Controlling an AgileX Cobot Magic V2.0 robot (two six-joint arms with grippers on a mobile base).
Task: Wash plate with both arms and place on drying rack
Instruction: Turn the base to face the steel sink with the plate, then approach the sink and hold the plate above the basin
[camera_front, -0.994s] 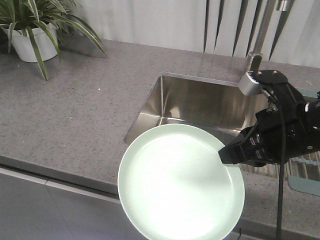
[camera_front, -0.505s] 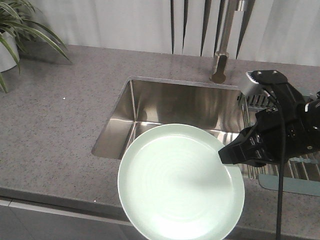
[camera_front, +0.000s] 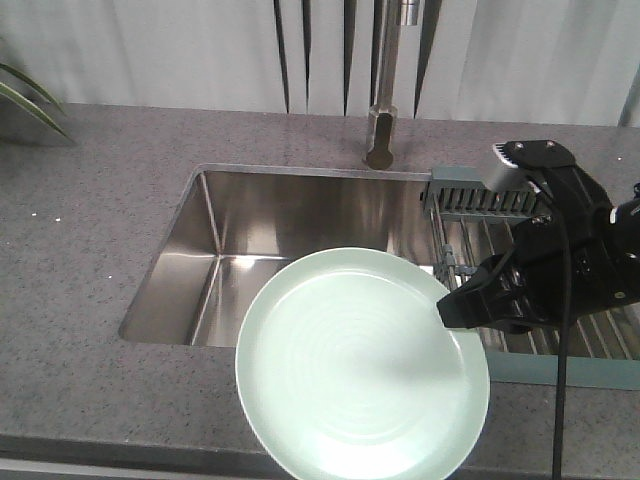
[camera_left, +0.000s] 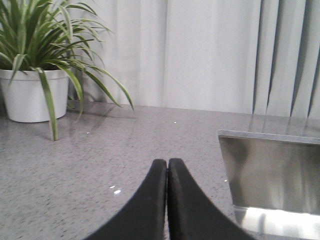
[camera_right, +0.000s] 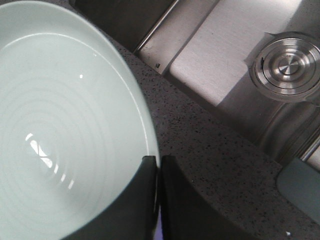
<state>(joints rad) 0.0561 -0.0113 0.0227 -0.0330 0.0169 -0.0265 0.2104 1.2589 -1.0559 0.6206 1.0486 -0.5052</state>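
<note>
Since right gripper (camera_front: 452, 310) is clamped on plate (camera_front: 362, 365) at its right rim, plate hangs face up over counter (camera_front: 90, 250) front edge, just in front of sink (camera_front: 300, 210). Basin straight behind plate, drying rack (camera_front: 478, 195) further back-right. Left gripper (camera_left: 167, 172) pressed closed on nothing, over bare counter near plant (camera_left: 35, 75), so right one way nearer. Right wrist view shows rim wedged in jaws plus drain (camera_right: 286, 67); front view hides drain and shows no left gripper.

Plate (camera_front: 350, 370) in front of sink (camera_front: 300, 215), over counter (camera_front: 90, 250) edge. Rack (camera_front: 478, 198) across right part of sink, faucet (camera_front: 380, 135) behind sink
</note>
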